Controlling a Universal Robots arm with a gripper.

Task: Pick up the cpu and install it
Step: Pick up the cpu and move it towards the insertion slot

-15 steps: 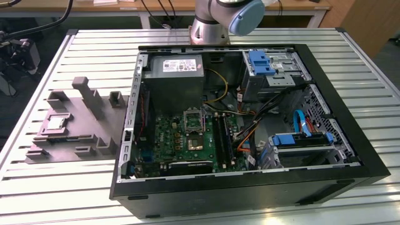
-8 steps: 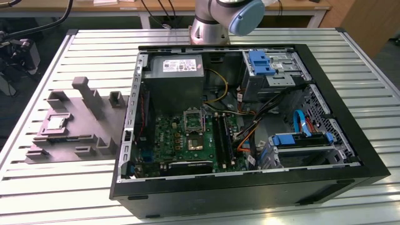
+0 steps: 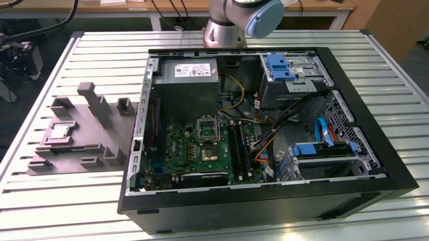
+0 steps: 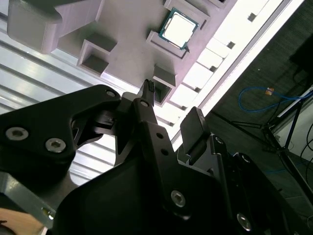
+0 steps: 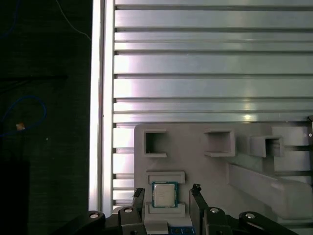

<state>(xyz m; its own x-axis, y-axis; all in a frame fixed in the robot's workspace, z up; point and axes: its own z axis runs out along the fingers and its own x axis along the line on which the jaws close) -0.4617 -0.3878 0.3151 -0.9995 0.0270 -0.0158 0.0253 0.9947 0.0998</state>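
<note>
The tool was open, its two black fingers spread apart and holding nothing. In the first wrist view the cpu, a small square chip with a pale silver top, appeared between the fingers. It lay flat in a shallow square recess of a grey moulded tray. The tool hung above the tray without touching the cpu. The tray lay on a slatted metal table. In the exterior view, the tray sat to the exterior view's left of an open black computer case, whose green motherboard lay exposed.
</note>
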